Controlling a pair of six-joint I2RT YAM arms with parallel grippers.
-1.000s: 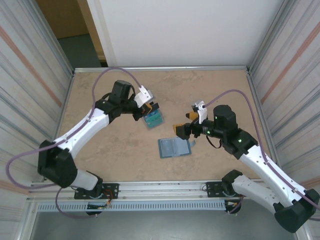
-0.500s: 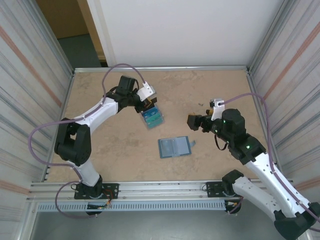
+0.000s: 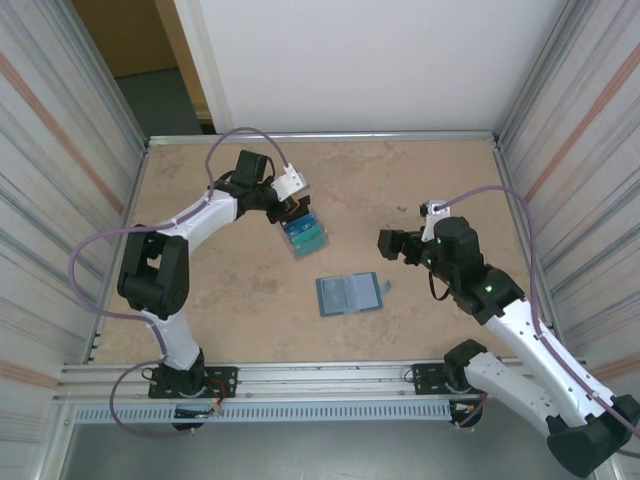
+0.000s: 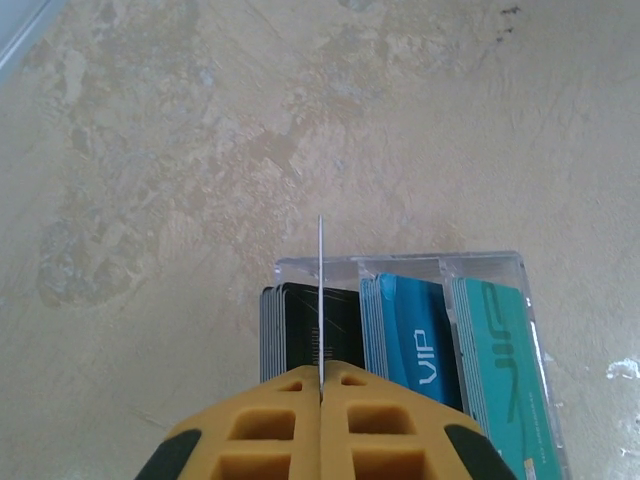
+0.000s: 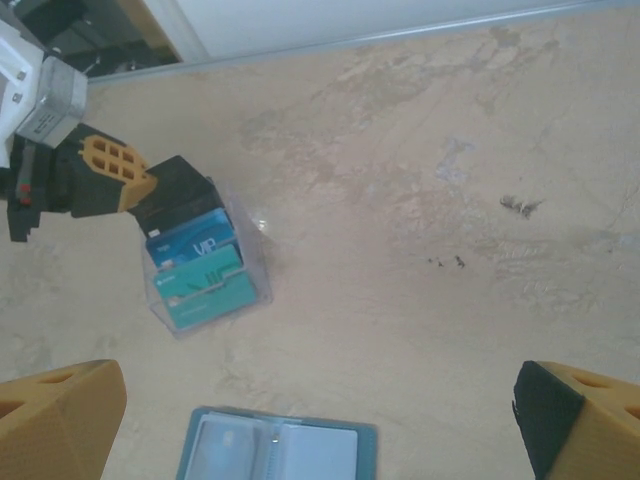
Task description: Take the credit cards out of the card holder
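- The left gripper (image 4: 320, 385) has its yellow fingers (image 4: 270, 430) pressed together on one thin credit card (image 4: 320, 290). The card is seen edge-on, so its colour cannot be told.
- That card stands upright above the black compartment at the far end of a clear tray (image 4: 400, 264), far and left of centre.
- The right gripper (image 3: 385, 243) is spread wide and holds nothing. In the right wrist view its fingers (image 5: 55, 420) sit at the two near corners.
- The card holder (image 3: 350, 294) lies open and flat near the middle of the table, pale inside facing up. It is nearer than the tray and touches neither gripper. The right gripper hovers just far and right of it. Whether any pocket has a card in it cannot be told.
- The tabletop (image 3: 220, 290) is beige and marbled, with a few dark specks (image 5: 520, 205) on the right.
- Metal rails edge the table, ribbed panels stand to left and right, and a white panel closes the far side.
- Count: one card holder and one tray with three compartments.
- The tray holds three lots of cards: a black stack (image 4: 295, 325), a blue stack (image 4: 415, 335) and a teal stack (image 4: 500, 350).
- One further card is in the left fingers.
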